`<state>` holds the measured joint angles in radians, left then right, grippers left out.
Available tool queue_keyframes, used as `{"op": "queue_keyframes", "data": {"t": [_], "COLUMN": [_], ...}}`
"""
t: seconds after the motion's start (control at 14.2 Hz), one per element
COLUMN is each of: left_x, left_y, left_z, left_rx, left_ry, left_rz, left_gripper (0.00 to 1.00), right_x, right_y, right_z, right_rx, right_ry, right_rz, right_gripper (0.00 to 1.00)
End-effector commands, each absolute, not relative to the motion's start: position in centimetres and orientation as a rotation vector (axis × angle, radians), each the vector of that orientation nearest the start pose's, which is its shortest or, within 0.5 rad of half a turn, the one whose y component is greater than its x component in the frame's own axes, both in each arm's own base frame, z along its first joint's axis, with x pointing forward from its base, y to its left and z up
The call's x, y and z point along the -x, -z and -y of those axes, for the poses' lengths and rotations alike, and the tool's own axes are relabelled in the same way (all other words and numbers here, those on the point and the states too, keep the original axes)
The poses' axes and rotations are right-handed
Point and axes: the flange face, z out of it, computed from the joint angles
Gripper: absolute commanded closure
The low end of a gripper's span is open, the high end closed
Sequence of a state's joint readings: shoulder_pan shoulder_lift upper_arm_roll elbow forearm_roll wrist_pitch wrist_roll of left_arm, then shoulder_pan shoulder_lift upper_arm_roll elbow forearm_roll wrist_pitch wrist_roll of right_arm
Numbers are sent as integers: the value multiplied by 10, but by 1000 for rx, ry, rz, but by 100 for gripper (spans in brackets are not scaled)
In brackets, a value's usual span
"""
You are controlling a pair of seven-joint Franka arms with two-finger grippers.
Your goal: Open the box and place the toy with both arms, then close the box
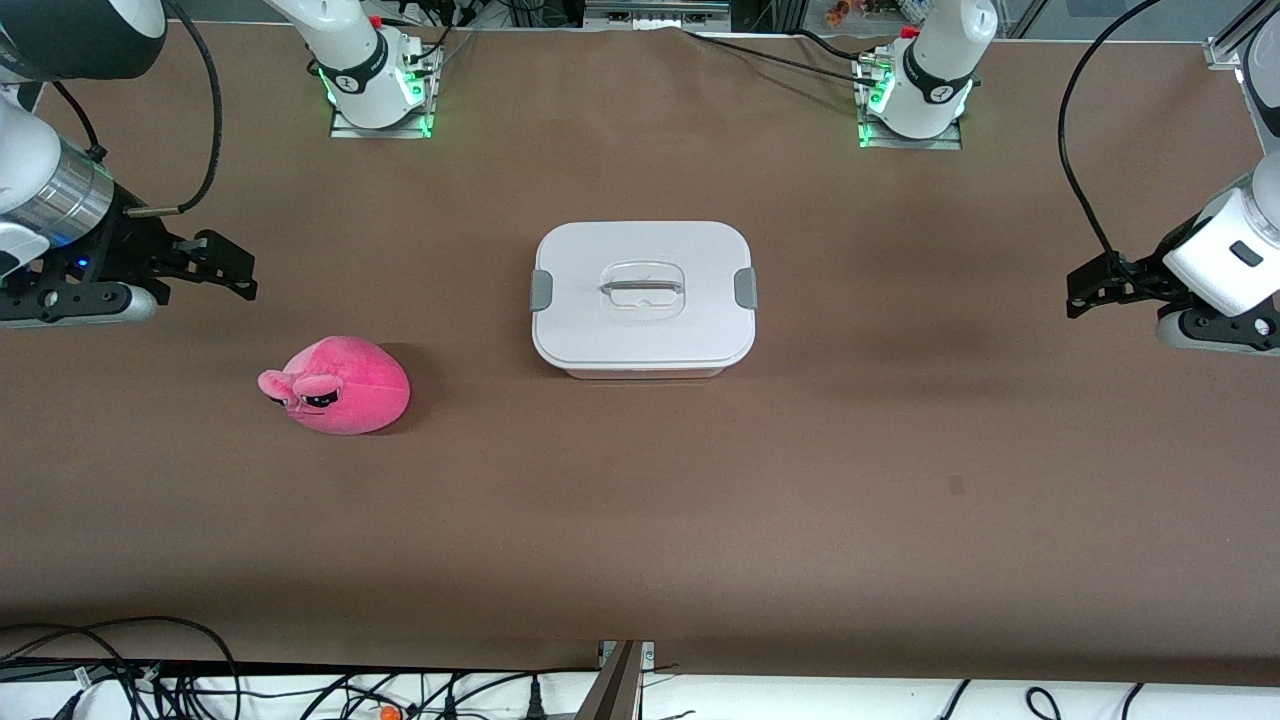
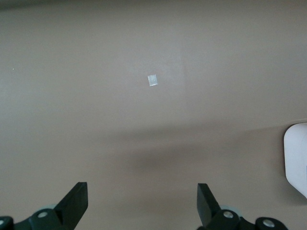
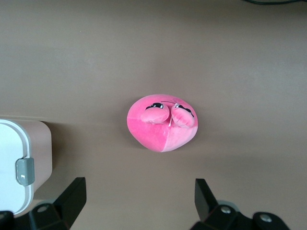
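Observation:
The box (image 1: 643,297) stands in the middle of the table with its white lid on and a grey clip (image 1: 541,289) at each end. The pink toy (image 1: 340,386) lies toward the right arm's end, a little nearer the front camera than the box. My right gripper (image 1: 232,268) hangs open and empty over bare table at that end; its wrist view shows the toy (image 3: 162,122) and a box corner (image 3: 19,163) ahead of the gripper (image 3: 140,199). At the left arm's end my left gripper (image 1: 1075,290) is open and empty over bare table, with only the box's edge (image 2: 297,158) ahead of the gripper (image 2: 142,201).
Two pedestal bases (image 1: 380,85) (image 1: 915,95) lit green stand at the table's back edge. Cables (image 1: 150,670) run along the front edge. A small pale mark (image 2: 153,80) sits on the brown tabletop (image 1: 640,520).

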<state>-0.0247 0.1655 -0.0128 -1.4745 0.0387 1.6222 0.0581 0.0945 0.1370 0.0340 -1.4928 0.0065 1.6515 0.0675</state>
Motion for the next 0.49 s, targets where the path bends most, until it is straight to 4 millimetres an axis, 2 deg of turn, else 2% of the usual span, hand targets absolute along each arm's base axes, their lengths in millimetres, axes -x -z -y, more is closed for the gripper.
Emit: {"op": "queue_keyframes", "data": {"t": [0.0, 0.42], "left_x": [-614, -614], "left_y": [-580, -581], "left_z": [18, 38], "left_rx": [3097, 3095], "left_ry": [-24, -23], "left_rz": [-138, -185], "left_gripper": [0, 0], "right_x": [-598, -598], "right_y": [-594, -594], "right_z": [-76, -76], "right_rx": [3125, 3125], "right_ry": [48, 48], "right_rz": [95, 95], "right_gripper": [0, 0]}}
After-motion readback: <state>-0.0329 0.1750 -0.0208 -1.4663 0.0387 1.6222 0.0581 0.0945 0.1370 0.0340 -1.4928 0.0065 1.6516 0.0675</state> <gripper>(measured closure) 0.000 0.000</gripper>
